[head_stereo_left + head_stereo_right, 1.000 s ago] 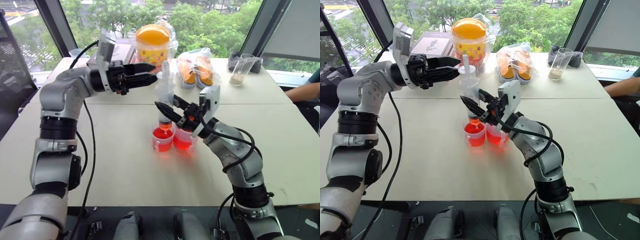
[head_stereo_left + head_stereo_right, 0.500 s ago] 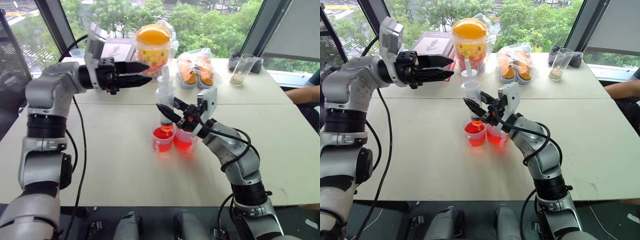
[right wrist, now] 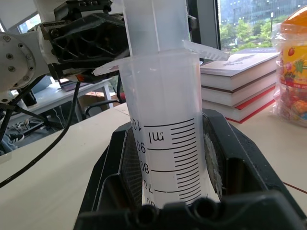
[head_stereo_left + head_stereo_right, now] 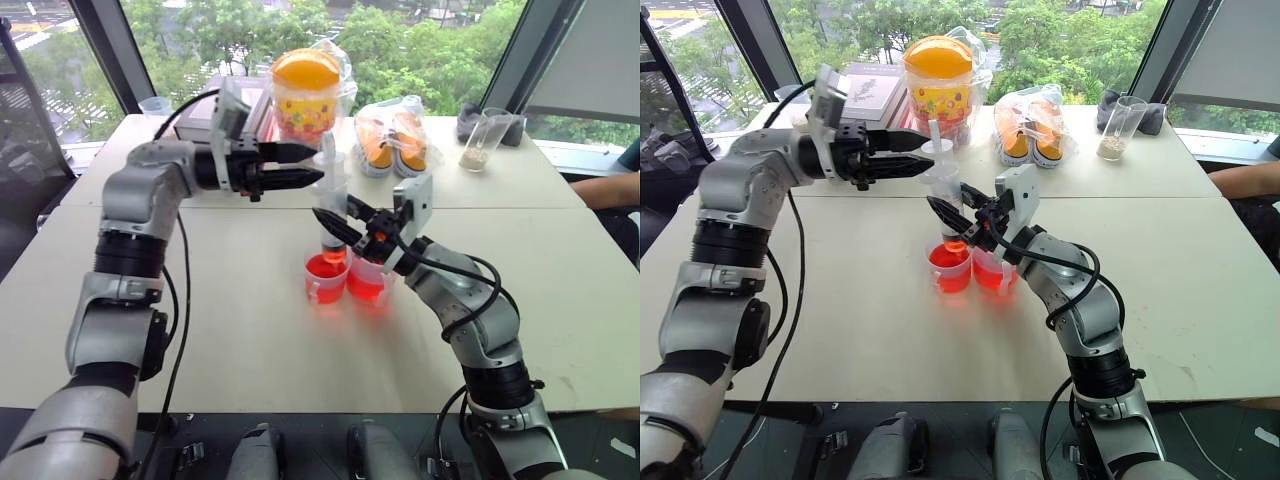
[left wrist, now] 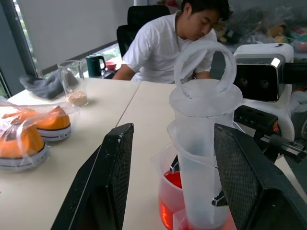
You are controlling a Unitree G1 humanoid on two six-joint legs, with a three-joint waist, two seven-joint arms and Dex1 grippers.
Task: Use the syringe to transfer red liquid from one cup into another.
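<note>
The syringe [image 4: 329, 195] stands upright with its nozzle dipped in the left of two small cups [image 4: 325, 278], both holding red liquid [image 4: 367, 284]. My right gripper [image 4: 336, 222] is shut on the upper barrel, reaching in from the right. From the left, my left gripper [image 4: 308, 166] points level at the syringe's top and is open. The plunger ring [image 5: 204, 61] and barrel flange show between its two fingers [image 5: 113, 182], just beyond the tips. I cannot tell whether they touch.
Toward the window stand an orange-lidded jar [image 4: 305, 88], a stack of books [image 4: 872, 92], a bag of orange shoes [image 4: 391, 138] and a glass with beige powder [image 4: 482, 140]. A person [image 5: 175, 43] sits at the table's right side, forearm [image 4: 604, 184] on it.
My left gripper drew back to the left, then came in again, and now sits lower with its tips at the plunger. The right gripper and syringe came down slightly.
</note>
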